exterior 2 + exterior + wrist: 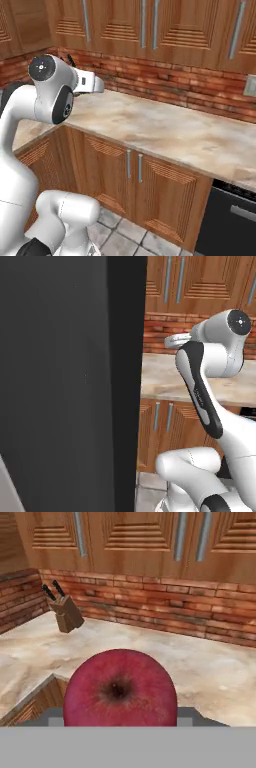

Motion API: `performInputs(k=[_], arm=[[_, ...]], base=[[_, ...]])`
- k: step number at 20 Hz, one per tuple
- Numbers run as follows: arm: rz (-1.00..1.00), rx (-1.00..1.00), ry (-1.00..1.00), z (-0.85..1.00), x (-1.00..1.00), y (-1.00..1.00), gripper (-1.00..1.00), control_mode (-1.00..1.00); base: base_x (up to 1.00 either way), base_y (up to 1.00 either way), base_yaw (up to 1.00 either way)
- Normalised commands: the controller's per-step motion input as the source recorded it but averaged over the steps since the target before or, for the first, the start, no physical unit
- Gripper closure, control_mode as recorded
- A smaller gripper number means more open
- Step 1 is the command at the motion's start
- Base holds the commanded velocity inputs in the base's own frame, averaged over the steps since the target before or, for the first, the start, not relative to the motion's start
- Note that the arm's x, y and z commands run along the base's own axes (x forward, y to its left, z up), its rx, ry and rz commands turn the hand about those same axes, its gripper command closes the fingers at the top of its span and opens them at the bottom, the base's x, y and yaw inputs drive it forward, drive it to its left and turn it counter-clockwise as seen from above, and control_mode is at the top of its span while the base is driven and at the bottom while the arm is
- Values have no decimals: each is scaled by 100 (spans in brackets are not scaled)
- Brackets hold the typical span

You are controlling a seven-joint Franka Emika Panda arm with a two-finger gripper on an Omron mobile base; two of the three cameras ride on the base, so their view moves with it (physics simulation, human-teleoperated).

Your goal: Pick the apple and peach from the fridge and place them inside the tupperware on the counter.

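The dark red apple sits right in front of the hand camera, with my gripper shut on it; a grey fingertip shows at each side of the fruit. The hand is held above the beige speckled counter, facing the brick back wall. My white hand reaches out from the arm over the counter. The fridge shows as a tall dark grey door at the left, beside the counter. The peach and the tupperware are out of view.
A wooden knife block stands in the counter's far left corner against the brick wall. Brown wall cabinets hang above the counter and base cabinets sit below. A dark appliance front is at the lower right.
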Motion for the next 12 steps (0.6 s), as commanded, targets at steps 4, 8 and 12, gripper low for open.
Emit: performInputs(k=[4, 8, 12], arm=[[0, 0, 0, 0, 0, 0, 100, 100], [0, 0, 0, 0, 0, 0, 100, 100], [0, 0, 0, 0, 0, 0, 100, 100]], base=[[63, 23, 73], [38, 29, 78], [35, 40, 77]])
